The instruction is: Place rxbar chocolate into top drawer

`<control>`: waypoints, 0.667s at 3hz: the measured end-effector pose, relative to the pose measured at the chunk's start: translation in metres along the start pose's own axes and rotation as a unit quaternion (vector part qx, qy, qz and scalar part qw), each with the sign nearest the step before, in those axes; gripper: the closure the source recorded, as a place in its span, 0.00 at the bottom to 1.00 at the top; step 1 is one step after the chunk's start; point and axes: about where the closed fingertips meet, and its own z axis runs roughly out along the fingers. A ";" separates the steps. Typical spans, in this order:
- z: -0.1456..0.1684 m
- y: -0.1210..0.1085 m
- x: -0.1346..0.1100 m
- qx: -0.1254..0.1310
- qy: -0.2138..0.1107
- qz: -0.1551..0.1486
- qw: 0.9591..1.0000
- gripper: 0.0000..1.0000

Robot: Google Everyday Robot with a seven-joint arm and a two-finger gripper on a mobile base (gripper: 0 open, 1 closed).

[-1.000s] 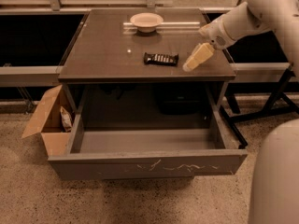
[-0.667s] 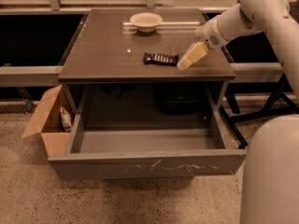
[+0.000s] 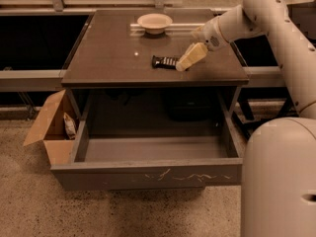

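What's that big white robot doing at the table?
The robot is trying to put a snack bar away. Its pincer is low over the table, right at one end of the rxbar chocolate, which lies flat there and is not lifted yet. Underneath, the top drawer is pulled wide open, and the bar is not in it yet. A white bowl sits farther back, and a cardboard box stands on the floor beside the drawer.

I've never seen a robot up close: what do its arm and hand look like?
The arm is a smooth cream-white tube in thick rounded segments, no loose cables showing. Near the wrist a collar carries small dark dots. The gripper, over the tabletop beside the rxbar chocolate, is a tan, tapering wedge.
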 end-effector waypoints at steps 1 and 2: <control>0.013 0.009 -0.001 -0.024 0.001 -0.002 1.000 0.00; 0.013 0.009 -0.001 -0.024 0.001 -0.002 1.000 0.00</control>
